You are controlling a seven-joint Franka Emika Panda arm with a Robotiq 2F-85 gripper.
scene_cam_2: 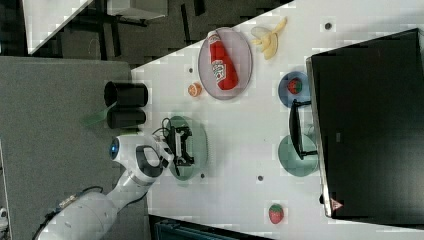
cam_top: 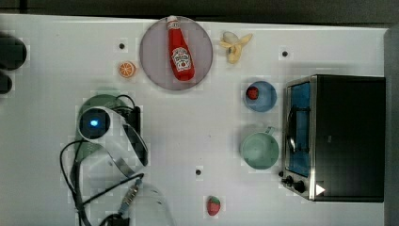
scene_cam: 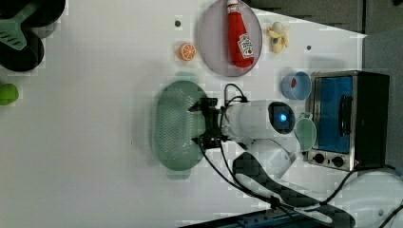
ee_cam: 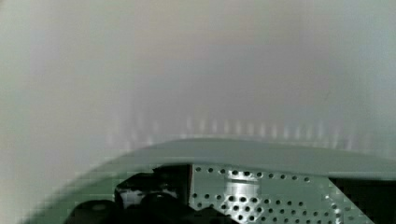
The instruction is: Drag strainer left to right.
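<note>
Item 1. Gripper [scene_cam: 205, 122], black, two-fingered, on the white Panda arm [scene_cam: 252, 119]. Fingers spread wide, holding nothing; positioned over the near rim of the strainer, pointing into the basket as the left view shows. Whether the fingers touch the plastic cannot be told.

Item 2. Strainer [scene_cam: 173, 124], pale mint-green oval plastic basket with finely perforated bottom and wide rim. Located on the white counter [cam_top: 188, 136], at the top view's left, partly under the arm; in the wrist view the rim [ee_cam: 261, 151] and the perforated bottom sit just beneath the camera. Well apart from the items at the top view's right.

Item 3. Orange slice [cam_top: 126, 69], small, just beyond the strainer.

Item 4. Round grey plate [cam_top: 155, 61] carrying a red ketchup bottle [cam_top: 180, 49]; peeled banana [cam_top: 235, 46] beside it.

Item 5. Strawberry [cam_top: 214, 205], loose on the counter.

Item 6. Round green cup with handle [cam_top: 259, 149] and blue bowl [cam_top: 266, 101] holding a strawberry, both just beside the black-and-steel toaster oven [cam_top: 339, 136] at the top view's far right.

Progress, as judged: approach stage only. No grip is made and the strainer lies at the top view's left; closing on the rim and the whole drag rightward remain, into the open counter short of the cup.
</note>
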